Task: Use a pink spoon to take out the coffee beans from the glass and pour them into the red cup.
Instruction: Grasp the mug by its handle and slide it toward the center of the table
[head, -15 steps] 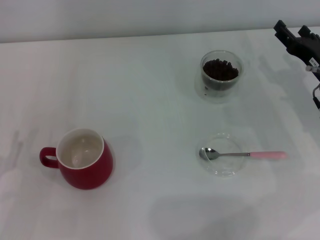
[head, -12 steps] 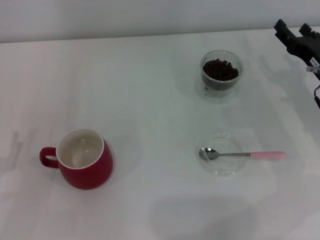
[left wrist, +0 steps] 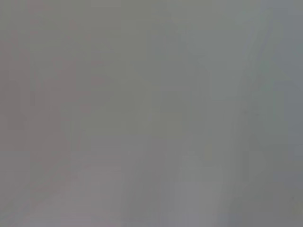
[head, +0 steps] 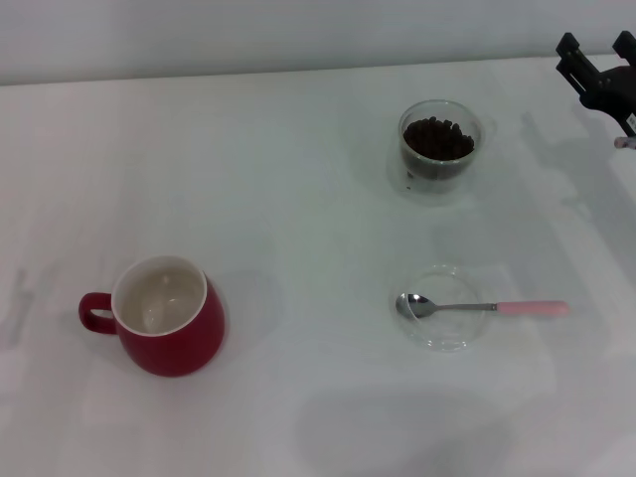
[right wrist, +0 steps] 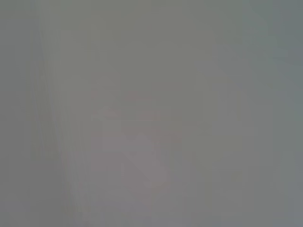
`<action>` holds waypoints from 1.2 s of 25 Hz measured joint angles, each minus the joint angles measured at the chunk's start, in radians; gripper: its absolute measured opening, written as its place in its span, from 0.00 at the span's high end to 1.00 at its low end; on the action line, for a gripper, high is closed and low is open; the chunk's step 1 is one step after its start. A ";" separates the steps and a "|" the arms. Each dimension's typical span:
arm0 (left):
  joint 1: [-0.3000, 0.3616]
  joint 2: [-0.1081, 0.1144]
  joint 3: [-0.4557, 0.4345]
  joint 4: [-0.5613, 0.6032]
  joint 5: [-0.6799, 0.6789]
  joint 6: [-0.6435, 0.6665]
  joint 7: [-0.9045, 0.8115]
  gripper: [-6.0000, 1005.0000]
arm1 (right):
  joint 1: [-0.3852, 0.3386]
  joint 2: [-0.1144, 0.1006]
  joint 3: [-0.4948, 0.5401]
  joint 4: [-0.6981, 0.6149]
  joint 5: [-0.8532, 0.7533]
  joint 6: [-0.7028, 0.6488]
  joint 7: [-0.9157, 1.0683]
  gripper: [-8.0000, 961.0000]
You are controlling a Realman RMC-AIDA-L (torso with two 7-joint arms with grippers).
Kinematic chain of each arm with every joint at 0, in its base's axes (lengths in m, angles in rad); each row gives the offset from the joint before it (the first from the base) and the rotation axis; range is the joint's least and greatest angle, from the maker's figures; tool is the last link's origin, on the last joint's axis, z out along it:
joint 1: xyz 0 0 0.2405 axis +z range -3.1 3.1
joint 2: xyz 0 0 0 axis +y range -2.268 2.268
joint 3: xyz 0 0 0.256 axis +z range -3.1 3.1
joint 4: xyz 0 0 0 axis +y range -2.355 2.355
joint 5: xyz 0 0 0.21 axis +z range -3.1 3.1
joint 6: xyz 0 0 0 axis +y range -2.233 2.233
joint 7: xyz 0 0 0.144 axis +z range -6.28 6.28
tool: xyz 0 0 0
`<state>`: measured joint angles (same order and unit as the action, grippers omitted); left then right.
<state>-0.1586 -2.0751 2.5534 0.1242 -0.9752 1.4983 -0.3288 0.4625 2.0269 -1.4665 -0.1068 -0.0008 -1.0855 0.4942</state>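
Observation:
The pink spoon (head: 484,307) lies flat with its silver bowl on a clear saucer (head: 442,344) and its pink handle pointing right. Behind it stands the glass (head: 440,171), holding the dark coffee beans (head: 438,139). The red cup (head: 184,343) stands upright at the front left, white inside, its handle to the left. At the far right edge of the head view, my right gripper (head: 594,46) hangs open and holds nothing, well to the right of the glass. My left gripper is out of view. Both wrist views show only a blank grey surface.
Everything stands on a white table (head: 298,199) whose back edge meets a pale wall. A wide bare stretch separates the red cup from the glass and the saucer.
My right gripper has drawn a little to the right and back, farther from the glass. The spoon, glass and cup have not moved.

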 joint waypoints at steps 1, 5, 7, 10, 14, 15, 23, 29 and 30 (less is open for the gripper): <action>0.004 0.000 0.000 -0.006 0.005 0.000 -0.007 0.20 | -0.002 0.000 0.000 0.000 0.002 0.000 0.000 0.12; 0.015 0.000 0.001 -0.034 0.036 0.019 -0.021 0.20 | -0.004 -0.001 0.007 0.001 0.007 0.010 0.003 0.12; 0.023 0.000 0.001 -0.052 0.053 0.042 -0.021 0.20 | -0.004 -0.002 0.011 0.001 0.009 0.012 0.004 0.12; 0.037 -0.001 0.001 -0.069 0.065 0.068 -0.021 0.20 | -0.001 -0.004 0.019 0.001 0.009 0.015 0.004 0.12; 0.059 -0.003 0.000 -0.076 0.069 0.086 -0.021 0.20 | 0.003 -0.004 0.050 -0.003 0.010 0.032 0.000 0.12; 0.062 -0.004 0.000 -0.076 0.068 0.087 -0.021 0.20 | 0.004 -0.004 0.057 -0.004 0.010 0.036 0.000 0.12; 0.044 -0.002 0.002 -0.081 0.138 0.069 -0.017 0.20 | 0.007 -0.006 0.074 -0.008 0.010 0.051 -0.006 0.12; -0.010 0.000 0.002 -0.173 0.358 0.065 -0.015 0.20 | 0.017 -0.008 0.096 -0.010 0.010 0.071 -0.014 0.12; -0.007 0.000 0.002 -0.182 0.374 0.069 -0.017 0.20 | 0.017 -0.009 0.098 -0.010 0.010 0.074 -0.014 0.12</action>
<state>-0.1660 -2.0747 2.5558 -0.0578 -0.6015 1.5673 -0.3455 0.4796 2.0182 -1.3680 -0.1166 0.0093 -1.0113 0.4804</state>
